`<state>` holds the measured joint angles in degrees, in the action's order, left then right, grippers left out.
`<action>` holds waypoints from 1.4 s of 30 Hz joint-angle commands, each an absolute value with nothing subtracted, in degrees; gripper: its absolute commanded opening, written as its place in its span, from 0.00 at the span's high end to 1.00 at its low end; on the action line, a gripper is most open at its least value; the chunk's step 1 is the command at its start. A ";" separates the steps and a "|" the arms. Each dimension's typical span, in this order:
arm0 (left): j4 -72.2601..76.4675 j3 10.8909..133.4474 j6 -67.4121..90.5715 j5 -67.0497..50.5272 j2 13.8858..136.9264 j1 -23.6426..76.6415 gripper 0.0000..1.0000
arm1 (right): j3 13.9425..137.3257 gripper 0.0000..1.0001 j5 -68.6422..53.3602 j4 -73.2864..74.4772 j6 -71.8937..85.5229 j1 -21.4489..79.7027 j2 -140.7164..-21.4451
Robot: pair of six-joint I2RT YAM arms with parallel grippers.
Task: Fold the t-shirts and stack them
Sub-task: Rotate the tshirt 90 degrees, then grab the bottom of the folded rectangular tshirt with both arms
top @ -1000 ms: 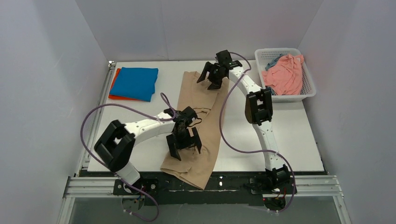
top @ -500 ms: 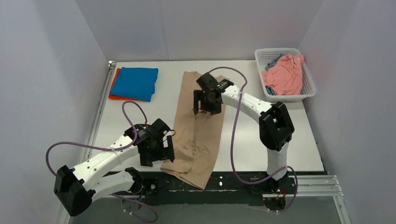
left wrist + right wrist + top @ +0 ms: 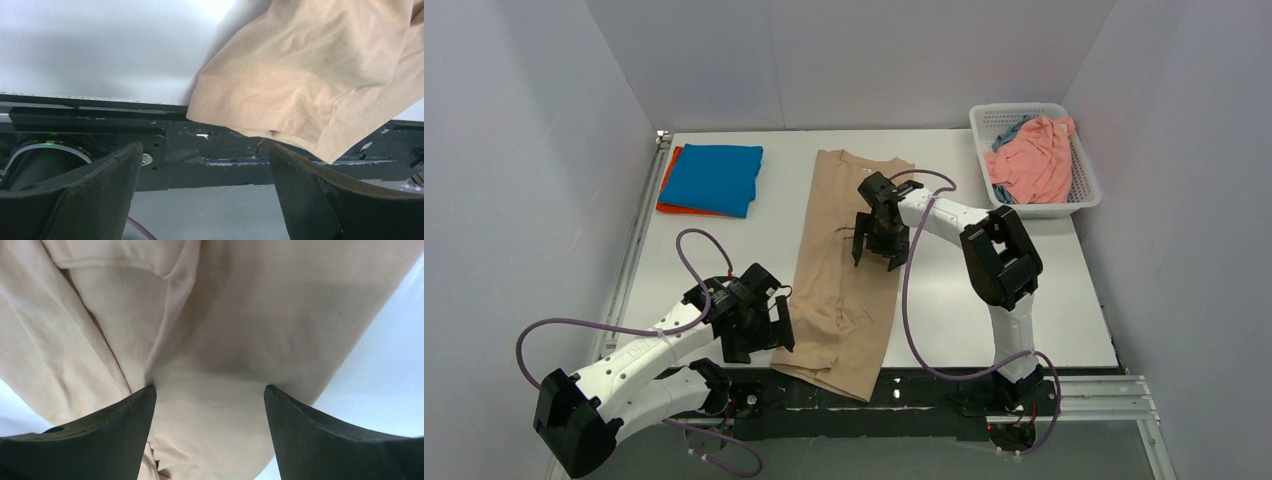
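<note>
The beige-tan t-shirt [image 3: 844, 270] lies as a long folded strip down the middle of the table, its near end hanging over the front edge. My left gripper [image 3: 759, 335] is open and empty just left of that end; the hem [image 3: 260, 112] shows ahead of its jaws. My right gripper [image 3: 881, 243] is open, pressed down on the shirt's right side [image 3: 210, 390], with cloth between the jaws. A folded bright blue shirt [image 3: 714, 178] lies on an orange-red one [image 3: 667, 185] at the far left. The salmon pink shirt [image 3: 1034, 160] and grey-blue shirt [image 3: 1007, 130] fill the basket.
The white mesh basket [image 3: 1084, 195] stands at the far right corner. The table's black front rail [image 3: 904, 395] and the arm bases run along the near edge. White walls close in the left, back and right sides.
My right gripper has come from the shirt's collar end toward the near side, down onto its middle. My left gripper has pulled back off the shirt to its left near corner.
</note>
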<state>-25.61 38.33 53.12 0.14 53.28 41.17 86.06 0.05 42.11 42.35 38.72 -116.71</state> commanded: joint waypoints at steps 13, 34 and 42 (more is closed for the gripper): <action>-19.72 38.95 53.34 -9.68 63.23 39.28 0.02 | 110.70 0.12 -2.18 46.73 30.07 27.07 -127.92; -12.70 43.91 52.46 -2.62 80.96 47.28 0.21 | 44.52 0.20 -8.33 30.21 55.88 43.49 -79.01; -10.05 42.09 51.24 -2.39 84.51 47.31 0.55 | 39.80 0.25 -10.67 32.14 58.16 48.93 -76.04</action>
<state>-6.35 43.20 52.49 -3.88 82.74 47.09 41.39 -8.12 33.87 55.40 47.35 -77.58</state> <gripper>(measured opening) 0.514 0.766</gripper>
